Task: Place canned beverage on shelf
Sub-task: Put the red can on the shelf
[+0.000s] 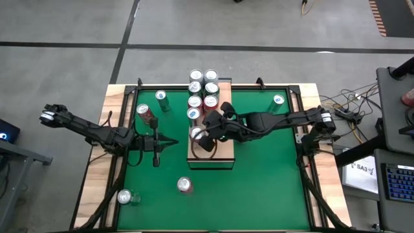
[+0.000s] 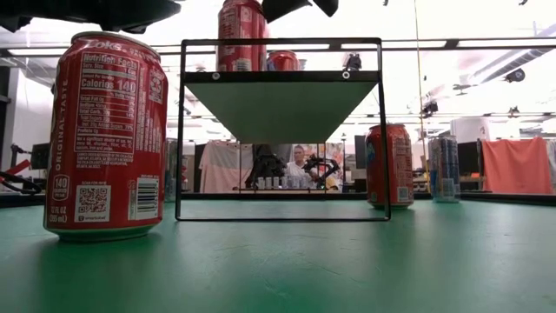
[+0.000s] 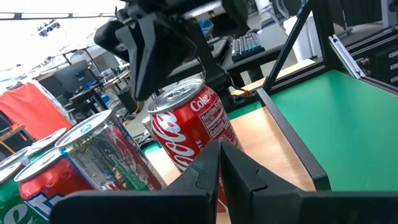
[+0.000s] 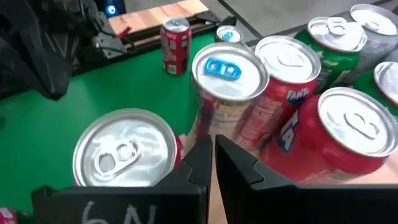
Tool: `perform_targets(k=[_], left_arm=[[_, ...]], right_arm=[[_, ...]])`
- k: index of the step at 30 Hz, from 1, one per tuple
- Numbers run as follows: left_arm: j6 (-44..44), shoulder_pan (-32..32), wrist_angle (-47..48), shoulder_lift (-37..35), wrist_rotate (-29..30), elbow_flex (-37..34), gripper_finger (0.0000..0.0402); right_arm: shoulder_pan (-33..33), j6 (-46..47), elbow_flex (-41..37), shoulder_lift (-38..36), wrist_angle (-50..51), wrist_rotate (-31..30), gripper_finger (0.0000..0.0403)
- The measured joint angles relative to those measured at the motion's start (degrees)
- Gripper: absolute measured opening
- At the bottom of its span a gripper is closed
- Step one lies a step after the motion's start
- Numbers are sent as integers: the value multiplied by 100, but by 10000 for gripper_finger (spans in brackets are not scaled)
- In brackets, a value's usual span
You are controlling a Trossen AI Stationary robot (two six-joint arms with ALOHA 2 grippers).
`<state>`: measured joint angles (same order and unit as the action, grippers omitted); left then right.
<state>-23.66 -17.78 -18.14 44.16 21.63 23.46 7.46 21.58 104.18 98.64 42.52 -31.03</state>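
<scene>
**Status: Both grippers clenched, cans standing on the shelf**

The shelf (image 1: 217, 157) stands near the middle of the green surface (image 1: 259, 188), a long wooden board on a low dark frame. Seven cans stand in two rows along its far half, and one more red can (image 1: 196, 134) stands alone toward the near half.

The right gripper (image 1: 206, 138) reaches over the shelf from the right side and sits just beside this red can. Its fingers (image 4: 214, 160) are clenched together with nothing between them; in the right wrist view the can's silver top lies directly next to them.

The left gripper (image 1: 169, 143) rests over the green surface to the left of the shelf, pointing toward it. Its fingers (image 3: 211, 165) are likewise clenched and empty.

Loose cans on the surface:
- a red can (image 1: 145, 113) and a green can (image 1: 161, 98) at the far left;
- a can with a blue tab (image 1: 278, 101) at the far right;
- a red can (image 1: 185, 185) near the front;
- a silver can (image 1: 127, 197) at the front left.
</scene>
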Motion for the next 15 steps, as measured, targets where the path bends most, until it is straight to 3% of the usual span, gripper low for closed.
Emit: perform_targets(k=[15], left_arm=[[63, 0, -55, 11, -10, 7, 0]], right_arm=[[-2, -753, -20, 164, -536, 455, 12]])
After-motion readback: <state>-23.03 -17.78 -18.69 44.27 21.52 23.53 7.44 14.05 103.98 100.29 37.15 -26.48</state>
